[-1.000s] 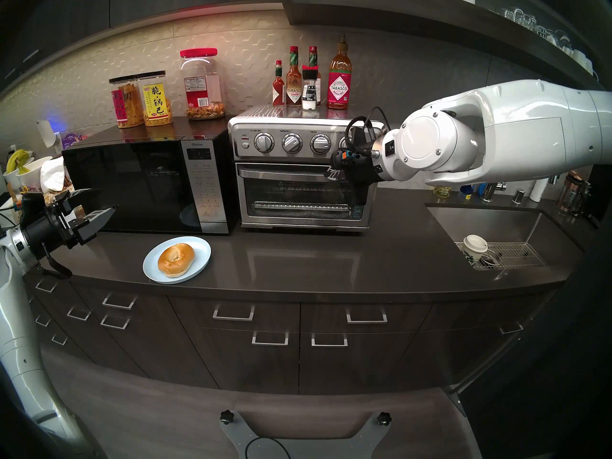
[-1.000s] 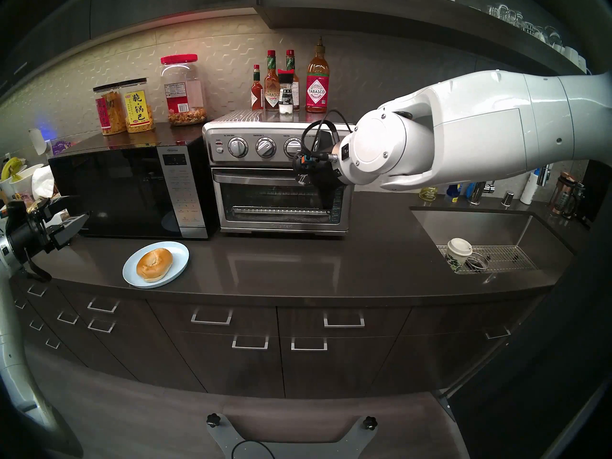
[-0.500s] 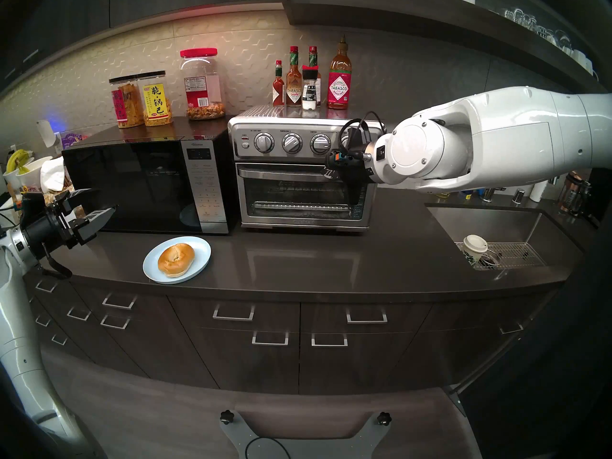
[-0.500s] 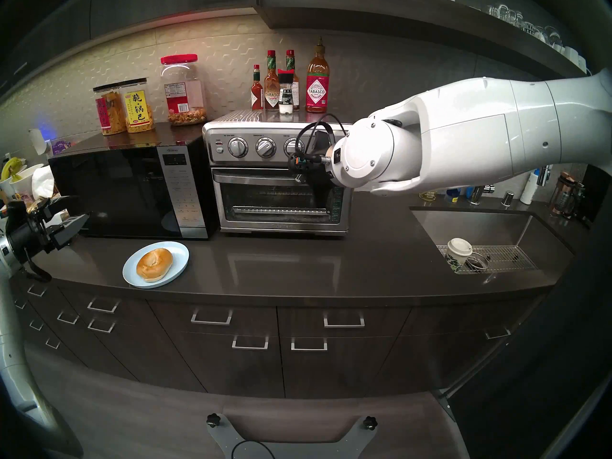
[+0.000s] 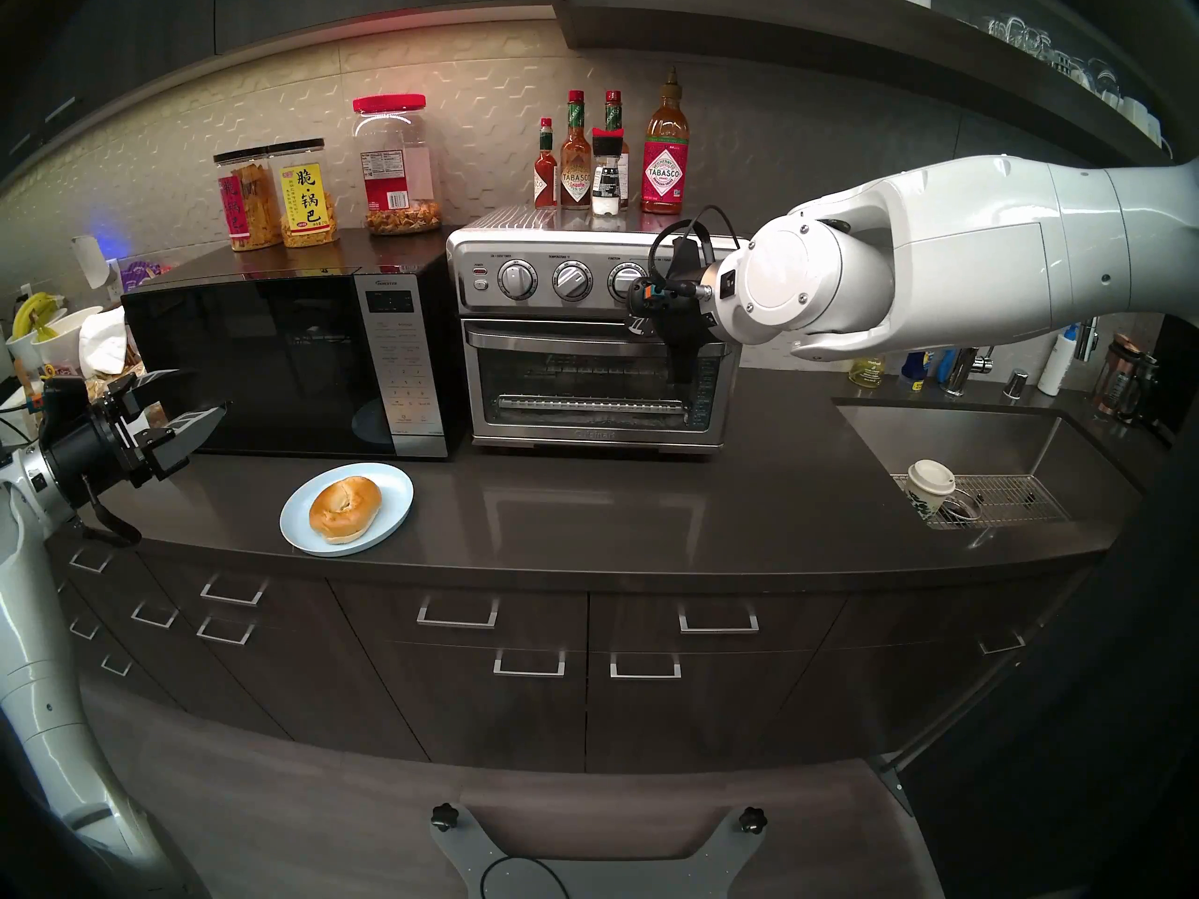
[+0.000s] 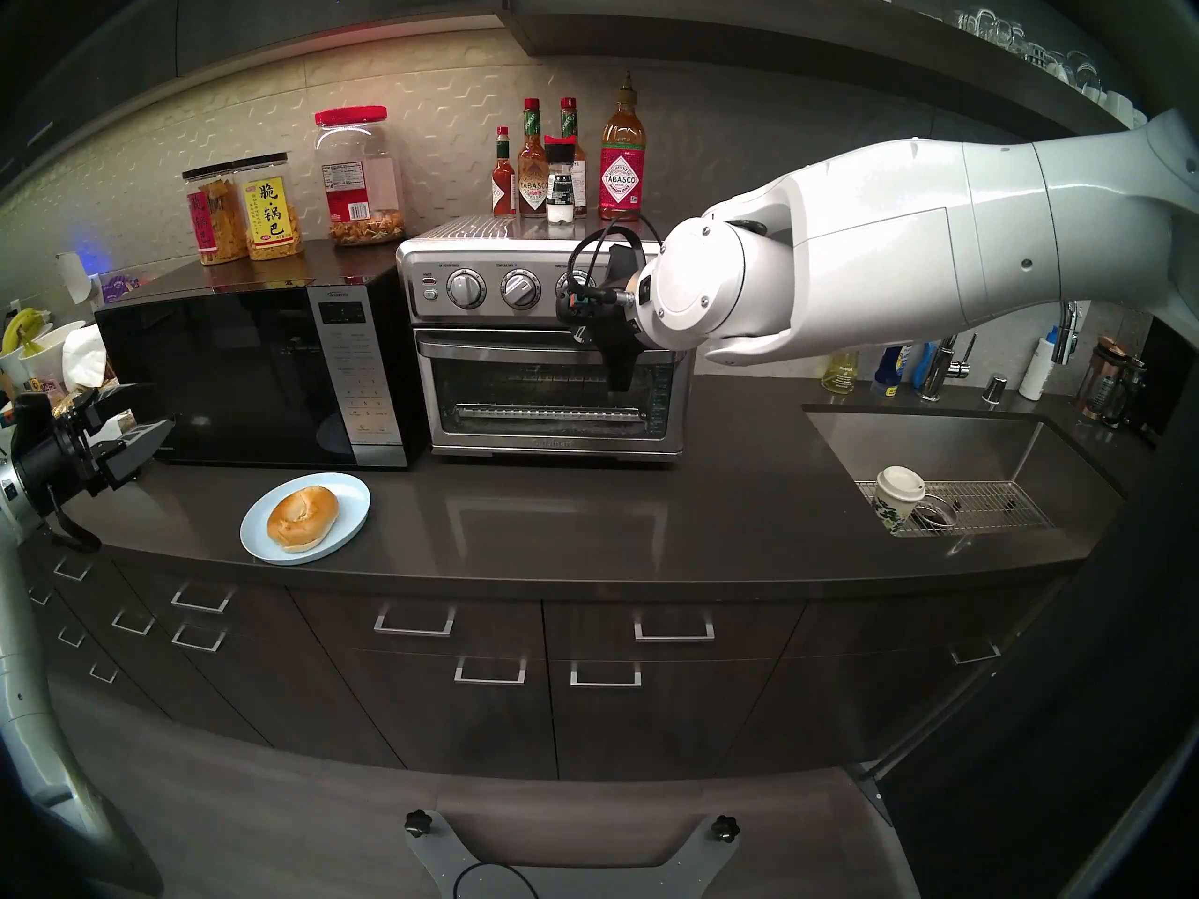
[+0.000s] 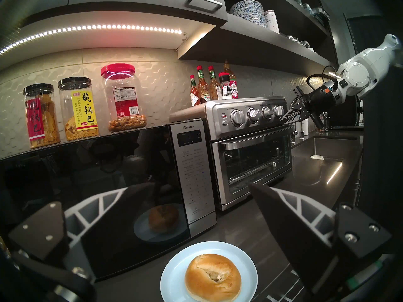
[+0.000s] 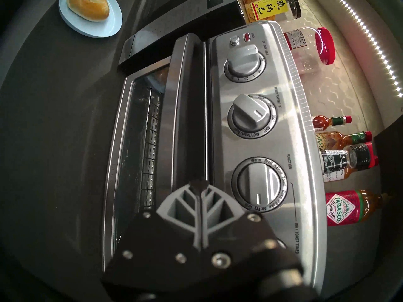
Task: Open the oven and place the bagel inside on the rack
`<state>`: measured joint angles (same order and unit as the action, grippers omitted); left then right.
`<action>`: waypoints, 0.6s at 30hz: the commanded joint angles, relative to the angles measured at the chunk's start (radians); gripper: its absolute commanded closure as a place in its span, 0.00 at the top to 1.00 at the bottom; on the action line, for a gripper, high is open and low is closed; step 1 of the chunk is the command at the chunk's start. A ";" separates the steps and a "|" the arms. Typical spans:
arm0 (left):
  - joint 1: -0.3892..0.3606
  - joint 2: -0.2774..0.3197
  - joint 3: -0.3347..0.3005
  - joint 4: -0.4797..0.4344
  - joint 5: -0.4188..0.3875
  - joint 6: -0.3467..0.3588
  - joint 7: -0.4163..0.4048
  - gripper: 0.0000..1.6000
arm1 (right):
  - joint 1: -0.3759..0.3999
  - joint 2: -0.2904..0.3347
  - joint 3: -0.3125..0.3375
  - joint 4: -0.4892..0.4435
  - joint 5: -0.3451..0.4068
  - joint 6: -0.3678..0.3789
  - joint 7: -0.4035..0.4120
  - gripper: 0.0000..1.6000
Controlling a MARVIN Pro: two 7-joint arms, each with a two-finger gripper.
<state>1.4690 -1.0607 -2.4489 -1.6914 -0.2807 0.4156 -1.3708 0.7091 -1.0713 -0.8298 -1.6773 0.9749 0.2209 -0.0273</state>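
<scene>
Counter scene: right gripper, jaws pressed together empty, nearing oven handle; left gripper waiting wide open, empty; bagel sitting on plate.

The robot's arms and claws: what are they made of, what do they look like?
Both arms are glossy white rounded shells ending in black wrists. The right claw has grey, rib-latticed triangular fingers on black screwed mounts; a black cable loops over its orange-marked wrist. The left claw has matching black-and-white fingers.

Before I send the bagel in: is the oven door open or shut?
Shut. The oven door stands upright, its bar handle close under the knob panel.
</scene>
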 commanded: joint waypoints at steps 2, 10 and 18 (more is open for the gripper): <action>-0.006 0.004 -0.003 -0.012 -0.004 -0.002 -0.002 1.00 | 0.008 -0.082 -0.016 0.104 -0.025 0.001 0.118 0.00; -0.006 0.003 -0.003 -0.012 -0.004 -0.002 -0.002 1.00 | -0.038 -0.129 -0.015 0.164 -0.036 -0.005 0.147 0.00; -0.006 0.003 -0.003 -0.012 -0.004 -0.002 -0.002 1.00 | -0.049 -0.176 -0.039 0.245 -0.052 -0.031 0.271 0.00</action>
<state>1.4687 -1.0610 -2.4491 -1.6914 -0.2805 0.4156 -1.3714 0.6760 -1.1971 -0.8457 -1.4964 0.9287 0.2069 0.1431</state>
